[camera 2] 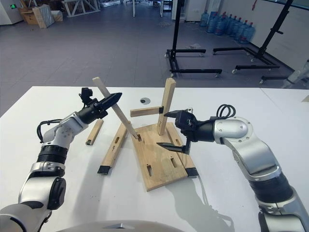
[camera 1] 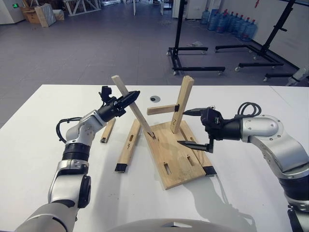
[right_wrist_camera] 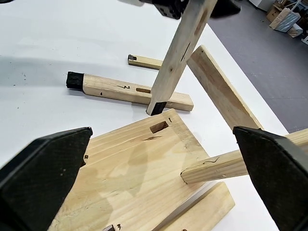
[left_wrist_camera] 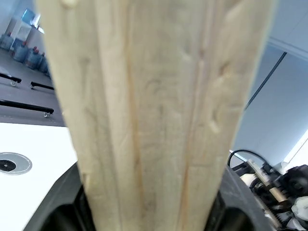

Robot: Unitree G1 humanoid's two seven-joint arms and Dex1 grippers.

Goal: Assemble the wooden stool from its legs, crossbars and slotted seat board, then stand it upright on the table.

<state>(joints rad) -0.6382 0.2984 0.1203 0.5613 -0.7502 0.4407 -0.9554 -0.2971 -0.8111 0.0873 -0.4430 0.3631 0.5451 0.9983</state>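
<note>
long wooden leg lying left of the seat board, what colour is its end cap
Black end cap, clearest in the right wrist view.

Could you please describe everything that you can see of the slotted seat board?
The slotted seat board is a rectangular panel of pale, plank-grained wood with several small rectangular slots cut in it. It lies flat on the white table, turned at an angle. An upright leg stands on its far end. A tilted leg, held by the left gripper, has its lower end by a corner slot, not seated. Another leg lies along its right edge.
</note>
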